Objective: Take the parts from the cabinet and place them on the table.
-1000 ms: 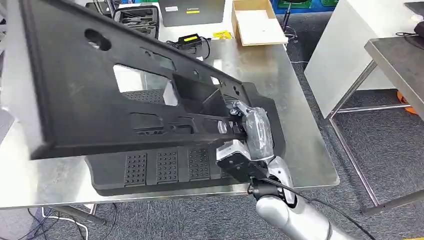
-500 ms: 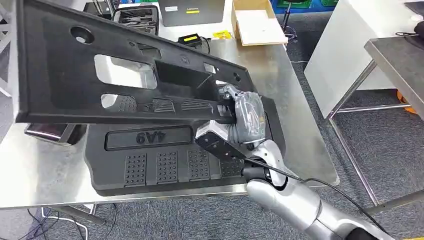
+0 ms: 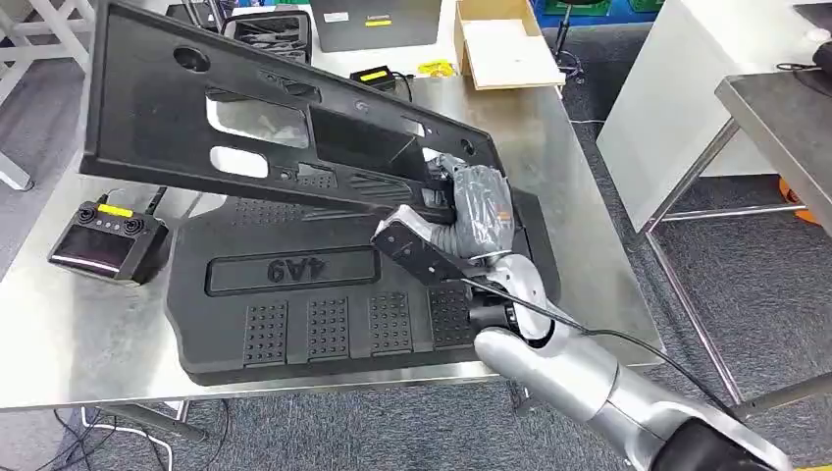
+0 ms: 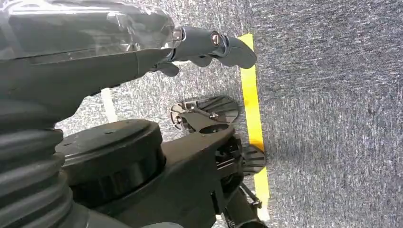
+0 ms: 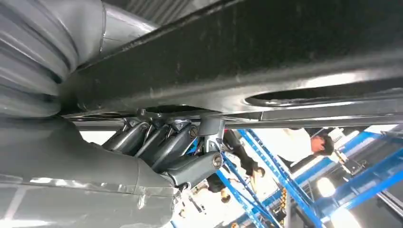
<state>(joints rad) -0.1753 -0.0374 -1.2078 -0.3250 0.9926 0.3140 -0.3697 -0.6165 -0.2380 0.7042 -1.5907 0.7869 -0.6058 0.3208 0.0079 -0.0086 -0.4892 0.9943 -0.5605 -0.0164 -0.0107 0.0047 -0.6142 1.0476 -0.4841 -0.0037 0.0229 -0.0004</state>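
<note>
My right hand (image 3: 478,211) grips the near right end of a long black plastic panel (image 3: 294,128) with several cut-outs. It holds the panel tilted above the steel table (image 3: 559,157), the far end raised at the upper left. In the right wrist view the fingers (image 5: 161,142) curl under the edge of the panel (image 5: 266,61). Under it, a flat black ribbed part (image 3: 294,314) with raised lettering lies on the table. My left hand (image 4: 119,42) hangs over the carpet, fingers stretched out, holding nothing.
A black handheld controller (image 3: 103,240) lies at the table's left edge. At the far end stand a small device with a yellow label (image 3: 373,77), a tool case (image 3: 270,34) and a cardboard box (image 3: 500,44). Another table (image 3: 785,118) stands to the right. A person (image 5: 304,142) stands by blue racks.
The panel has swung away from the camera and to the right, uncovering the controller and the lettering on the lower part. My right hand has shifted slightly left with it, still gripping.
</note>
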